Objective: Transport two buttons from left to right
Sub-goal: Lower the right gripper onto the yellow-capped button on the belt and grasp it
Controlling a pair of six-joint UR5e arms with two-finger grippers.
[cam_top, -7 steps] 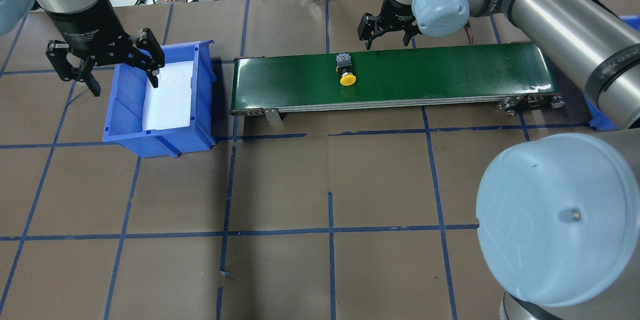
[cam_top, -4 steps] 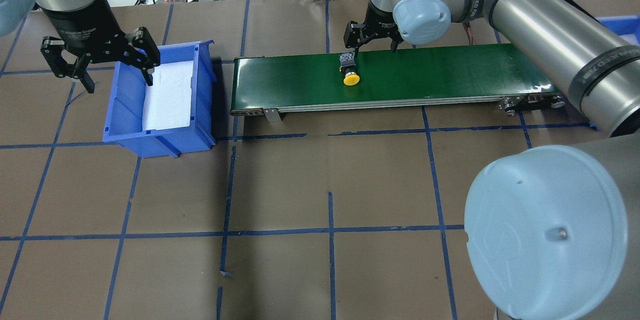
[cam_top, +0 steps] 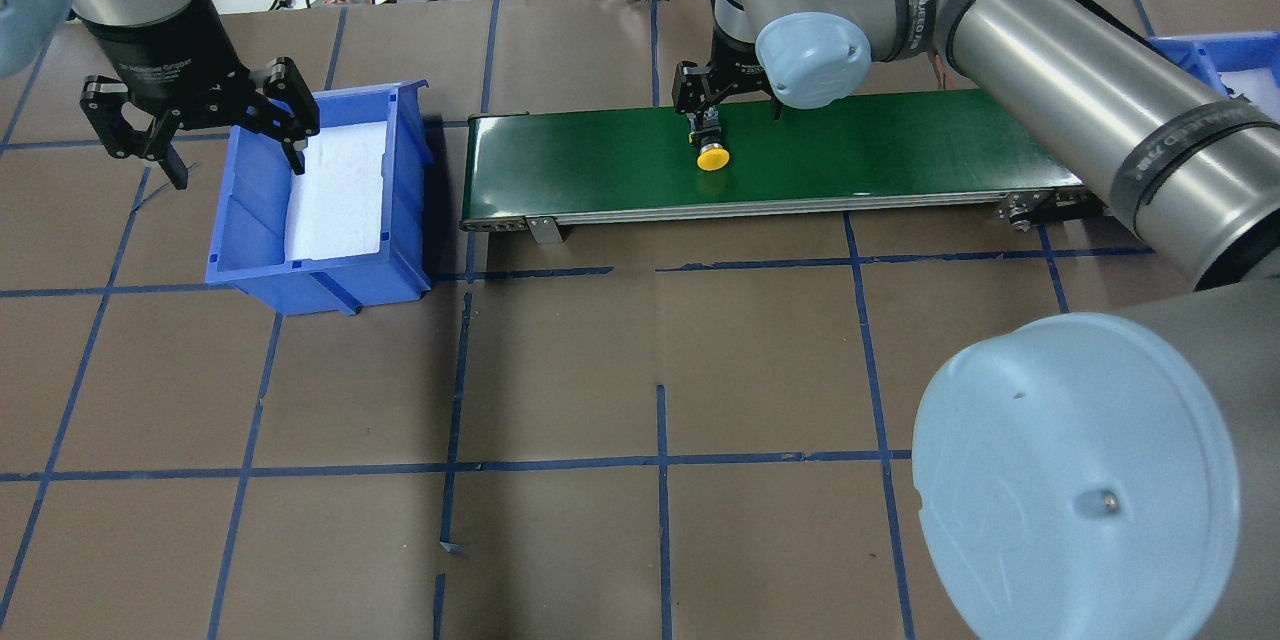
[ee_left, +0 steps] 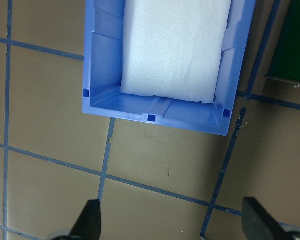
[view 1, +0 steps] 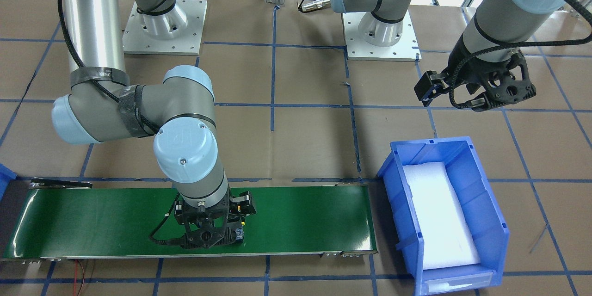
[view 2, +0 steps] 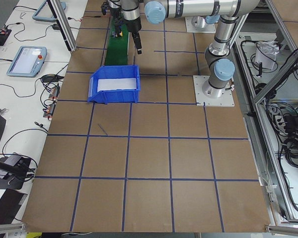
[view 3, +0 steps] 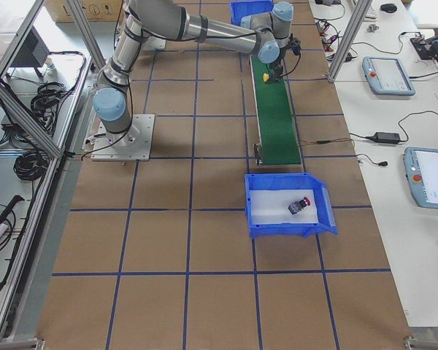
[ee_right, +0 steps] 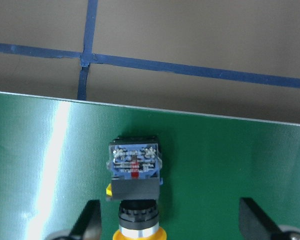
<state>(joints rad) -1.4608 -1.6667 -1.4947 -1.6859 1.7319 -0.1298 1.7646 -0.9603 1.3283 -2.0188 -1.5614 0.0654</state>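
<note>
Overhead exterior: I log one yellow button (cam_top: 711,152) lying on its side on the belt (cam_top: 900,145), left of the belt's middle, with its cap toward the robot and its terminal block toward the far edge.
Right tool (cam_top: 735,105): released, with the fingers spread wide over the yellow button. The wrist view puts the button's body between them, nearer one finger. I cannot tell whether the tips are down at its level. I judge the spread is meant to take the blocky body across its flat sides, not the round cap.
Left tool (cam_top: 238,165): released with nothing in it, hanging over the outer end of the left bin (cam_top: 250,265). I read this as parked clear.
Left bin: only foam (cam_top: 340,185) inside as far as I can see, so I judge the supply side done.
Red button (view 3: 299,205): in the right bin (view 3: 292,232), off the belt's right end, on a white liner.
Progress: my judgement is one delivered and the second awaiting pickup.
Belt: smooth, glossy green. A button on its side may skid or roll if one finger meets it first.
Counter (cam_top: 560,370): brown paper with a blue tape grid, both arm bases bolted on.
Room: aluminium framing, cables, and pendants (view 3: 383,76) on a white side bench.
</note>
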